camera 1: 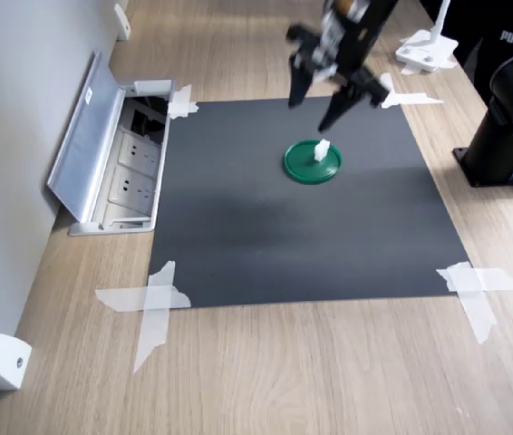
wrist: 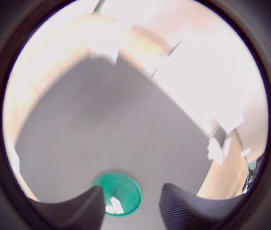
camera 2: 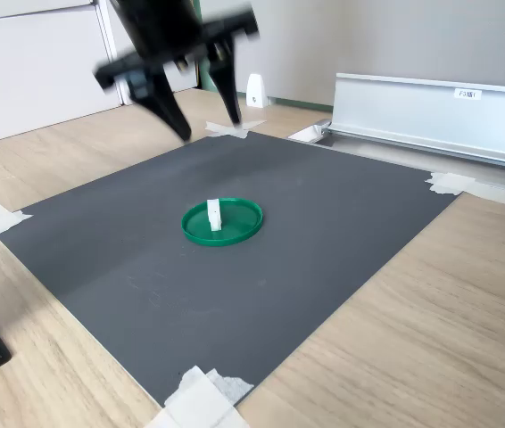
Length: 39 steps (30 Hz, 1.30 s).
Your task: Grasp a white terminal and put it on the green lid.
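Your white terminal (camera 1: 322, 149) stands upright on the green lid (camera 1: 312, 163). Your gripper (camera 1: 318, 101) hangs above the lid, jaws spread wide and empty.

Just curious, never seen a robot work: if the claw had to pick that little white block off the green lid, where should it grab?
Probably from straight above, pinching the block's two upright sides near the top. It stands on end inside the lid, so its sides are free and the raised rim hampers a sideways approach. The claw hangs open above.

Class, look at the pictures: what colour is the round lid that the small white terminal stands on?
Dark green. The green lid shows best in the second exterior view, with the white terminal upright on it.
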Motion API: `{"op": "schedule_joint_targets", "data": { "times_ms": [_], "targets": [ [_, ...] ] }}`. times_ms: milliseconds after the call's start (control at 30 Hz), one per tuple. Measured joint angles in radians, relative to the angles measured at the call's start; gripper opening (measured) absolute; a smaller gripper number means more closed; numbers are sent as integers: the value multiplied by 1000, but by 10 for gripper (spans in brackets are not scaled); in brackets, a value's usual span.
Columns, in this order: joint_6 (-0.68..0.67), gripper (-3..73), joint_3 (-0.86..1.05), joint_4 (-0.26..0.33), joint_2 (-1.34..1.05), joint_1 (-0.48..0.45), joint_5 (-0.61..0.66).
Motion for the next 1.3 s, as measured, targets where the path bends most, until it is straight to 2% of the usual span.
{"op": "schedule_joint_targets", "data": {
  "times_ms": [100,200,300,500,600,933,1300],
  "targets": [
    [64,280,3,68,-139,0,-3],
    [170,88,5,83,-248,0,-5],
    [303,15,30,63,-349,0,-45],
    [597,-5,193,9,-556,0,-247],
    [677,-5,294,-3,-654,0,-276],
    [707,-5,551,-11,-904,0,-283],
    [708,-5,661,-7,-1012,0,-284]
  ]
}}
